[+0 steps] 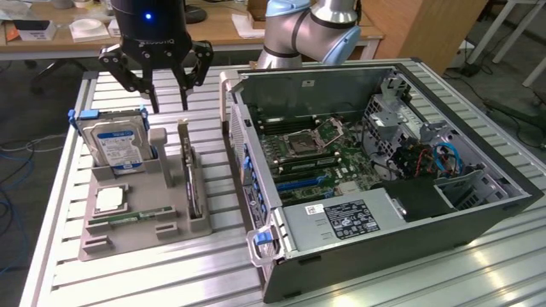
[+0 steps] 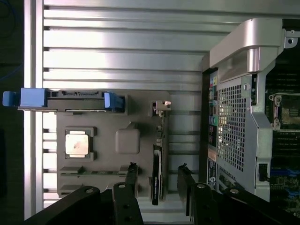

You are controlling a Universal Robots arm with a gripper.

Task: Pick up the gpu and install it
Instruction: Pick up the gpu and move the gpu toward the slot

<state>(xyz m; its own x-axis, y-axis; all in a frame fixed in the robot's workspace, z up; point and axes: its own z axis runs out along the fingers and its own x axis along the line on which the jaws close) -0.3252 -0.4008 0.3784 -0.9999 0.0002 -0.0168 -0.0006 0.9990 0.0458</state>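
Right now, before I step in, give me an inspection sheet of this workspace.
Surface: slatted metal table bearing a grey tray and an open PC case.
Job's things: gpu standing on edge in the tray, not yet installed.
Clutter: hard drive, CPU and RAM stick in the tray.
Grippers: gripper above the gpu, jaws open, holding nothing.
Cables: blue cables inside the case; floor cable beside the table.
Surroundings: desk behind the table.
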